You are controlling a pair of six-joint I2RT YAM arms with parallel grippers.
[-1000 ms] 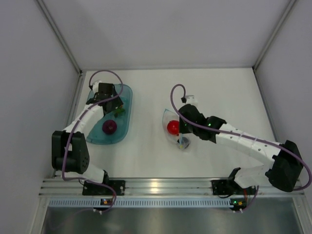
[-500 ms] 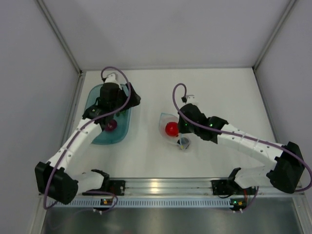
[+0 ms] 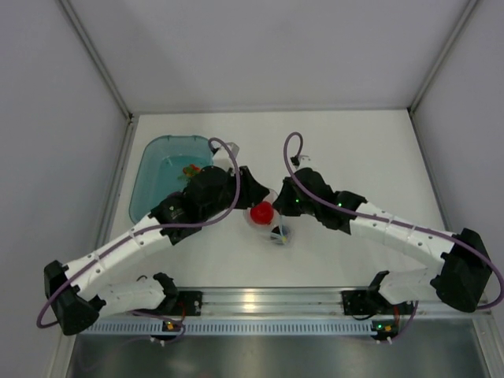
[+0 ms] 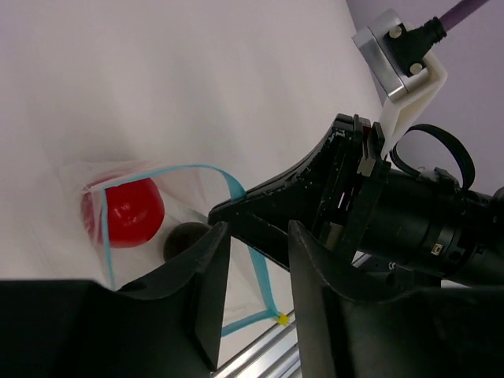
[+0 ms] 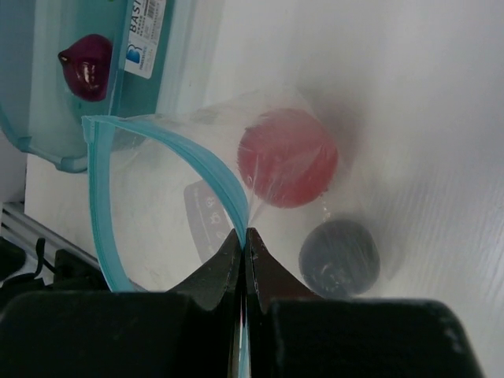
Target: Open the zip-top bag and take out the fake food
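Observation:
The zip-top bag is held up off the table with its mouth wide, its light blue zip strip forming a loop. My right gripper is shut on that strip at one side. Inside lie a red ball of fake food and a dark piece. In the left wrist view the red ball and the dark piece show through the mouth. My left gripper hovers at the bag's rim, jaws apart with nothing between them. From above, both grippers, left and right, meet over the bag.
The teal tub stands at the back left of the table. It holds a green-orange-red bit, and a dark magenta piece shows in the right wrist view. Grey walls close in both sides and the back. A metal rail runs along the near edge.
My left arm swung from over the tub across to the bag and its jaws narrowed. The right gripper kept its hold and the bag shifted slightly left.

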